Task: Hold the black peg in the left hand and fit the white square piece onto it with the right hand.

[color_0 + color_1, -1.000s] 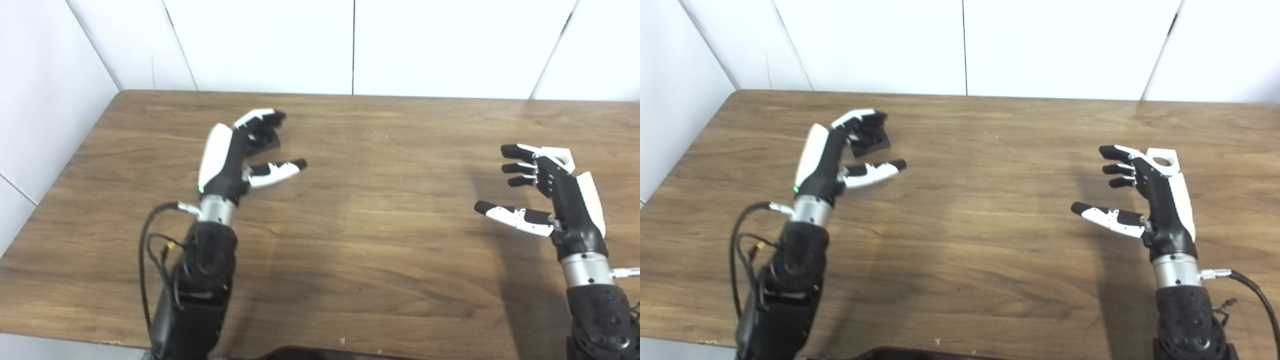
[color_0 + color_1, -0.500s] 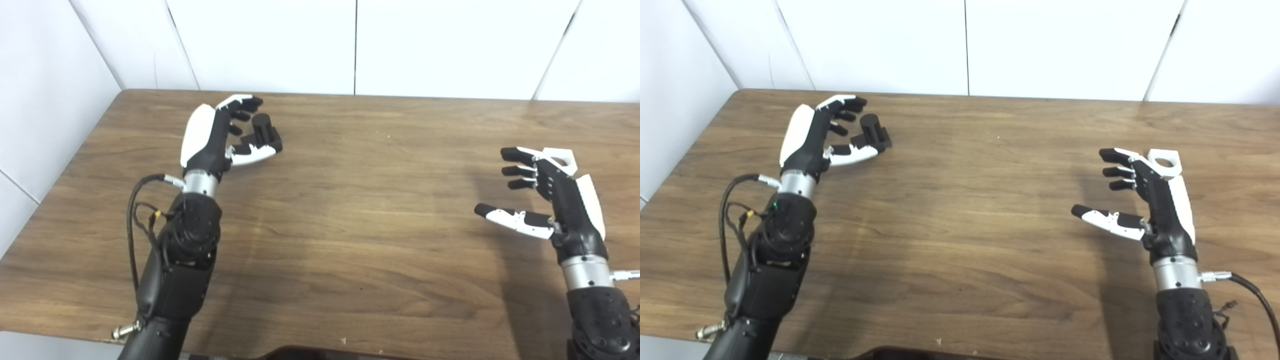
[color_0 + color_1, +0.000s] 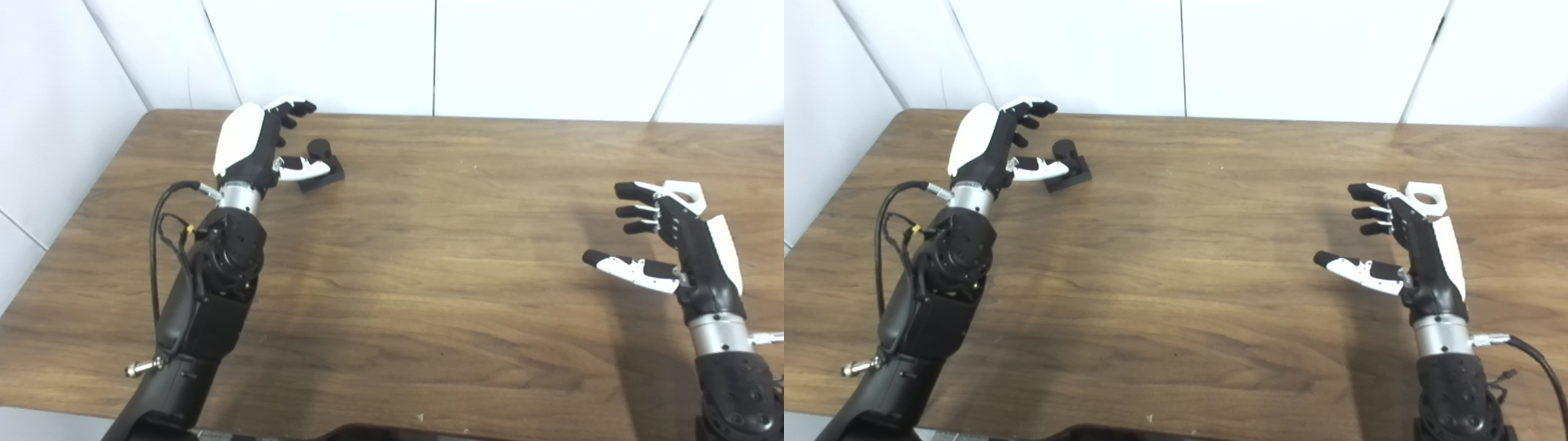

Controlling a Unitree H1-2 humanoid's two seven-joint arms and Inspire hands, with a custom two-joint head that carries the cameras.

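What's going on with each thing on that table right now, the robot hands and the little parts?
Left robot hand: open, fingers spread around the black peg, not yet closed on it.
Black peg: standing upright on its square base on the table, thumb in front of it.
Right robot hand: open, holding nothing.
White square piece: flat on the table just behind the right robot hand, round hole facing up.
Table: wooden, carrying both parts.

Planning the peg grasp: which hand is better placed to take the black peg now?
Left. The left hand is open right beside the black peg, thumb across its base. The right hand hovers open far across the table, next to the white square piece.
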